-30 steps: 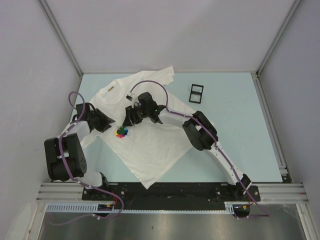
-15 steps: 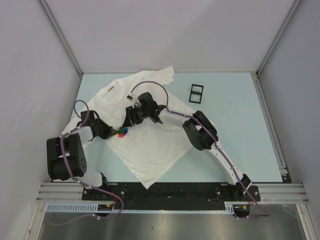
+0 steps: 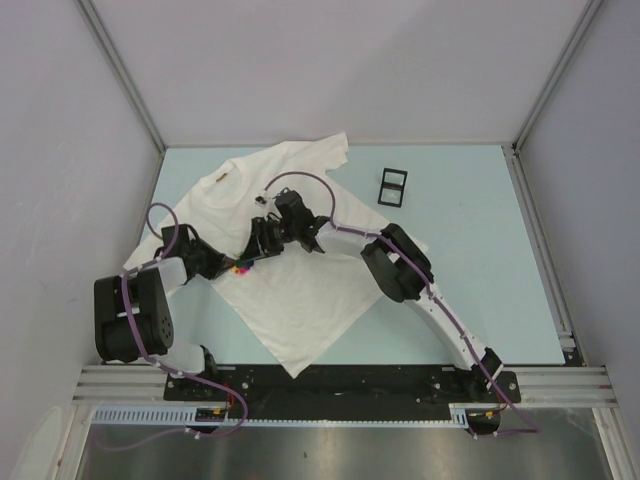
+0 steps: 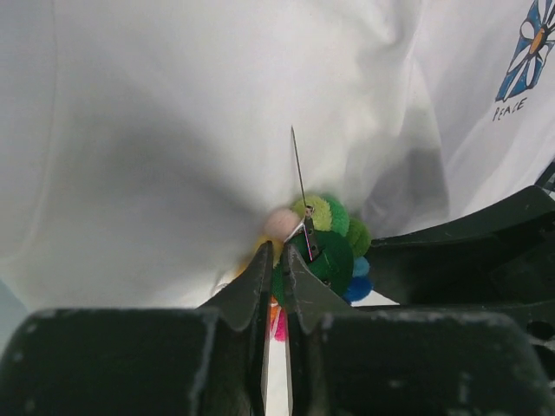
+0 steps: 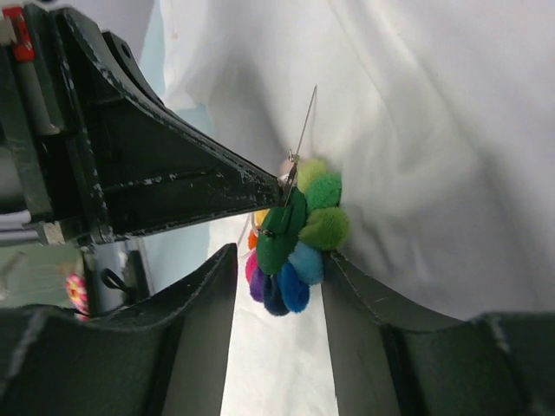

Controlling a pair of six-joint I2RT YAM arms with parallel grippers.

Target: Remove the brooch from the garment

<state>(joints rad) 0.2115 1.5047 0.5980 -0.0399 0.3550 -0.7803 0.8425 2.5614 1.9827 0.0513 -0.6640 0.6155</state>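
Observation:
The white T-shirt (image 3: 300,290) lies spread on the light blue table, its tan collar label (image 3: 224,175) at the far left. The brooch (image 3: 241,267), a ring of coloured pompoms on a green felt back, is tipped on edge on the chest. Its pin (image 4: 297,165) is open and sticks up bare against the cloth. My left gripper (image 4: 277,251) is shut on the brooch's (image 4: 334,251) felt edge. My right gripper (image 5: 282,256) is open, with the brooch (image 5: 299,234) between its jaws; its right finger touches a pompom. The flower emblem (image 4: 529,48) shows at the upper right.
A small black frame-like object (image 3: 394,184) lies on the table to the right of the shirt. Grey walls with aluminium posts close in the table on three sides. The two grippers (image 3: 228,266) (image 3: 256,248) are tip to tip over the shirt.
My left gripper has moved right to the brooch and shut on it. My right gripper has shifted slightly toward the near side of the table, around it. The brooch has tipped up on edge.

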